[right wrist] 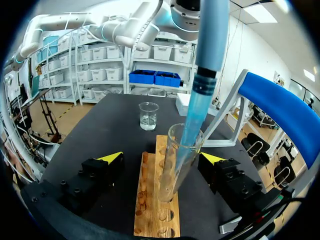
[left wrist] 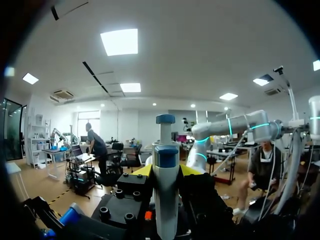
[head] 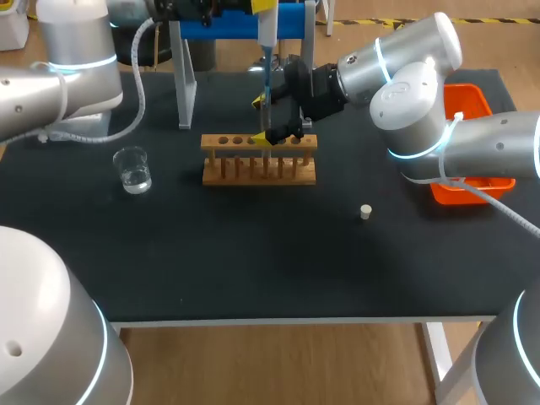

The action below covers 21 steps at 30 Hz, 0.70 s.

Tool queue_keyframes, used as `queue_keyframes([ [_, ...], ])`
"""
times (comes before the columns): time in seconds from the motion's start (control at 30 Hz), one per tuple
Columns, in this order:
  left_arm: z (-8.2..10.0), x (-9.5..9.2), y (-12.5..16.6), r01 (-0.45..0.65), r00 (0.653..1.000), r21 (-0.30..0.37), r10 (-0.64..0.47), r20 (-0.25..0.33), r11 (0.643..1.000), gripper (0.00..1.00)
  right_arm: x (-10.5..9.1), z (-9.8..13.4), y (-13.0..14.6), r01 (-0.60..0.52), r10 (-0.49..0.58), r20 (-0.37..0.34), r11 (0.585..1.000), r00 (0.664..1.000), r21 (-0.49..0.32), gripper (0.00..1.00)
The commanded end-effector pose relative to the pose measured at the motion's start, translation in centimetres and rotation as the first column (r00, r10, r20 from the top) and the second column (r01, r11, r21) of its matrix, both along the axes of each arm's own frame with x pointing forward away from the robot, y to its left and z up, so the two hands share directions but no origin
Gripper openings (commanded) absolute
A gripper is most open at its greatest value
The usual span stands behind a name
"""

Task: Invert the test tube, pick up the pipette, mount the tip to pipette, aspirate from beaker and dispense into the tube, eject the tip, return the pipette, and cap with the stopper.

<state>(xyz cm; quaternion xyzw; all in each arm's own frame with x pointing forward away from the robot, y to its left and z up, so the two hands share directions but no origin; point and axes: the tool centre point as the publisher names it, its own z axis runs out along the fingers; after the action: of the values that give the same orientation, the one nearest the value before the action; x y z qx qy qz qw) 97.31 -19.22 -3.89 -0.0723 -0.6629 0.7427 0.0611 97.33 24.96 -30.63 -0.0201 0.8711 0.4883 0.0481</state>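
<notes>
Clear glass test tube stands in wooden rack, long side up-down, mouth up, between wide-open right gripper fingers, untouched. Left gripper pinches white-and-blue pipette, tip down inside tube.

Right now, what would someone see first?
The blue-and-white plastic pipette, held by my left gripper, pokes its tip down into the clear glass test tube standing in the wooden rack mid-table. My right gripper stands open around that tube, and a small glass beaker of clear liquid sits left of the rack.
</notes>
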Motion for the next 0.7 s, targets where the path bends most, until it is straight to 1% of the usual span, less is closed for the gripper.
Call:
queue_keyframes([
  [0.03, -0.24, -0.07, -0.01, 0.0, 1.0, -0.005, 0.0, 0.002, 1.0, 0.0, 0.02, 0.08, -0.08, -0.002, 0.002, -0.002, 1.0, 1.0, -0.002, 1.0],
  [0.3, -0.64, -0.2, 0.03, -0.002, 1.0, 0.003, 0.002, 0.004, 1.0, 0.0, 0.02, 0.08, -0.08, -0.002, 0.002, -0.002, 1.0, 1.0, -0.002, 1.0],
  [0.7, -1.04, -0.3, 0.05, 0.004, 1.0, -0.008, -0.004, 0.017, 1.0, 0.0, 0.02, 0.08, -0.08, -0.002, 0.002, -0.002, 1.0, 1.0, -0.002, 1.0],
])
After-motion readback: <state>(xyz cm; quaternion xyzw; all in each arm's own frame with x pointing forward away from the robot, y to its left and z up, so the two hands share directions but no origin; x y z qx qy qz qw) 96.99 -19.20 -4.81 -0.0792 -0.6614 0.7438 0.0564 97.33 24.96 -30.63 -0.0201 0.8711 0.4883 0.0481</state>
